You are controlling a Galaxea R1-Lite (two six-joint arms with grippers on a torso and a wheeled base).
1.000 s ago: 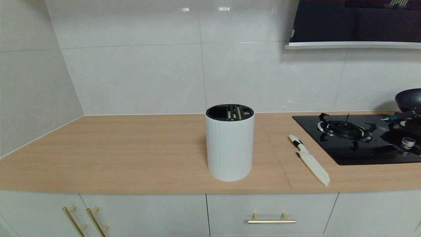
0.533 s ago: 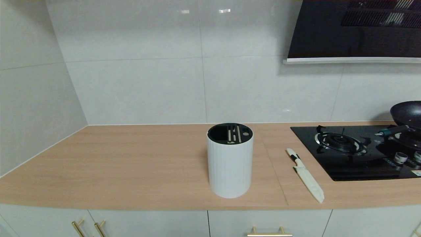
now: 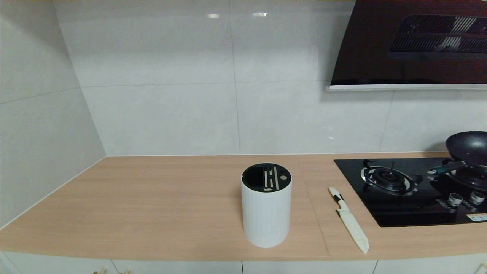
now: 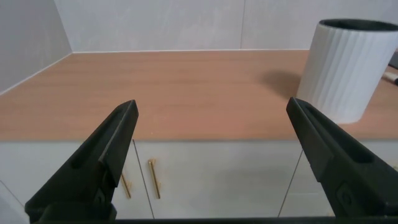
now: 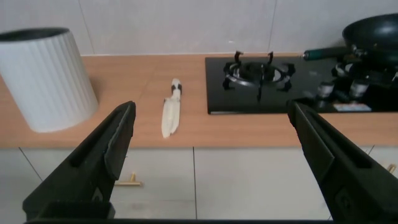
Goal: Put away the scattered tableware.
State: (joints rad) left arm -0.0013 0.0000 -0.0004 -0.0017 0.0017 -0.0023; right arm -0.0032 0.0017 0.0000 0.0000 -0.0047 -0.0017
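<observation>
One knife flat on tabletop, near holder, on its right. Left pincer and right pincer spread, empty, before tabletop edge. Likely approach step; next, right pincer down onto knife.

Counter: a wooden top is running from 9 to 3 o'clock.
Stove: a black gas hob is sitting in the counter at 3 o'clock.
Pan: it is resting on the stove's right-hand burner, its handle pointing toward 8 o'clock.
Hood: it is hanging at 1 o'clock.
Wall: pale tiles are rising behind the counter.
</observation>
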